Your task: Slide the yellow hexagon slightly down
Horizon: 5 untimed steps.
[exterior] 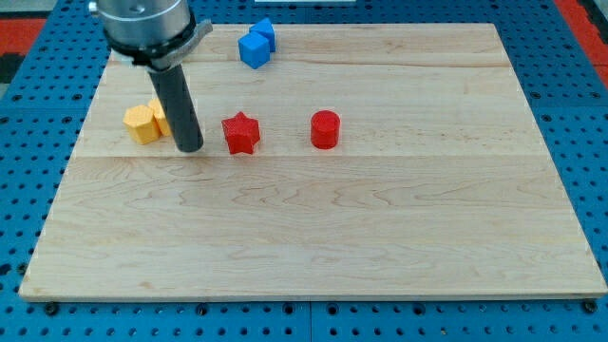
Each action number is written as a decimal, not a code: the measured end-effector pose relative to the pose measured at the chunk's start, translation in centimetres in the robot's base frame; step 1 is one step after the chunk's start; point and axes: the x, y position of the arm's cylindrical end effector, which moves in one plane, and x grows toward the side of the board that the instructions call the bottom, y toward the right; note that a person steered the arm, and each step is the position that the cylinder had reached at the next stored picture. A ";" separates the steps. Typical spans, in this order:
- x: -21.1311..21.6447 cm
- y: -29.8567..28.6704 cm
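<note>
The yellow hexagon point(142, 124) lies on the wooden desk point(313, 237), near its left edge, with a second yellow block point(159, 113) touching its right. My tip point(190, 148) stands just right of the hexagon; no pincer shows. Farther right of the hexagon: red star point(241, 133), blue blocks point(256, 44) toward the view's top, red cylinder point(325, 129).

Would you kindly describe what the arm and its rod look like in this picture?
A straight, smooth, dark cylindrical rod ending in my tip. Above it sits a wider, rounded grey metallic housing with a dark collar, cut off by the view's top. No cables or markings are visible.
</note>
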 end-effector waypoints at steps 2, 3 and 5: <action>0.0 15.3; 0.5 9.4; 0.6 6.0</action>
